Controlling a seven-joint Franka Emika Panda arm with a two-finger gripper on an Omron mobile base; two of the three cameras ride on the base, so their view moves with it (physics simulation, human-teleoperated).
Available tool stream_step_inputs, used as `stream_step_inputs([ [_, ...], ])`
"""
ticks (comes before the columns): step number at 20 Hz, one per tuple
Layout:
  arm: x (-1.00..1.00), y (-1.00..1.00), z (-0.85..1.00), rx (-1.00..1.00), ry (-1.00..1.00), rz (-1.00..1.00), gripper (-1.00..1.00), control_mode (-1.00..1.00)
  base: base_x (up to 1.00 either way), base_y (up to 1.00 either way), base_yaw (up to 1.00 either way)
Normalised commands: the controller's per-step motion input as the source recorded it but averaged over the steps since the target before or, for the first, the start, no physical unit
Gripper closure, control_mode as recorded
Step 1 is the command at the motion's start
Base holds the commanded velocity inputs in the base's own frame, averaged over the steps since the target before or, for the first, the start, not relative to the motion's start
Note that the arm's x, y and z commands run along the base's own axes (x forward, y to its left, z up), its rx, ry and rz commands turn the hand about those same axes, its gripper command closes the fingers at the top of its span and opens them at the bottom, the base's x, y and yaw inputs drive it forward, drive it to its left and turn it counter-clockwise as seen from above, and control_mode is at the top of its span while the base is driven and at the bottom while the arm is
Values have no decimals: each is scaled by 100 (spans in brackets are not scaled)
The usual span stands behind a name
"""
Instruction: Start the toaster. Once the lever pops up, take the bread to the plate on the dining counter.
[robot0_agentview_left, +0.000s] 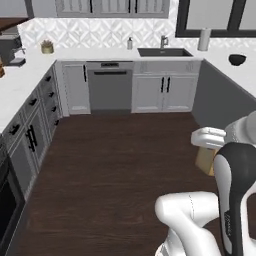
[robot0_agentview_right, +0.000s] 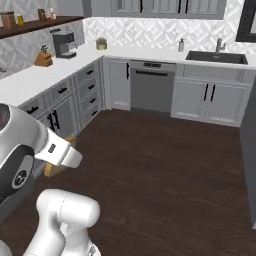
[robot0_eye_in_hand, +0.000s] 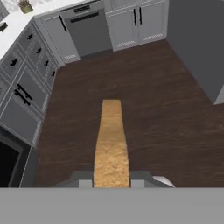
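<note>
My gripper (robot0_eye_in_hand: 112, 180) is shut on the bread (robot0_eye_in_hand: 111, 140), an orange-brown slice held edge-on between the two fingers (robot0_eye_in_hand: 81, 178) above the dark wood floor. From the left base the bread (robot0_agentview_left: 205, 162) hangs under the white hand, with the gripper (robot0_agentview_left: 206, 150) in mid-room. From the right base the bread (robot0_agentview_right: 52, 168) peeks out below the hand, where the gripper (robot0_agentview_right: 59, 161) grips it. The dining counter (robot0_agentview_left: 218, 95) is the white slab on a plain grey base at the right; its grey side (robot0_eye_in_hand: 197, 43) also appears from the hand. The toaster and the plate are out of view.
A dark bowl (robot0_agentview_left: 237, 59) sits on the dining counter. Grey drawers (robot0_agentview_left: 31, 135) and an oven (robot0_agentview_left: 7, 200) line the left. A dishwasher (robot0_agentview_left: 110, 87) and a sink (robot0_agentview_left: 164, 52) stand along the back wall, and a coffee machine (robot0_agentview_right: 63, 42) in the corner. Open floor (robot0_agentview_left: 125, 165) lies between.
</note>
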Motion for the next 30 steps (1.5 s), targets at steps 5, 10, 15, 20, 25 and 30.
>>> stream_step_inputs([
  [5, 0, 0, 0, 0, 0, 0, 100, 100, 25, -100, 3],
  [10, 0, 0, 0, 0, 0, 0, 100, 100, 4, -100, 1],
  [15, 0, 0, 0, 0, 0, 0, 100, 100, 0, -100, 0],
  [20, 0, 0, 0, 0, 0, 0, 100, 100, 5, -100, 3],
  [25, 0, 0, 0, 0, 0, 0, 100, 100, 12, -100, 5],
  [30, 0, 0, 0, 0, 0, 0, 100, 100, 13, -100, 8],
])
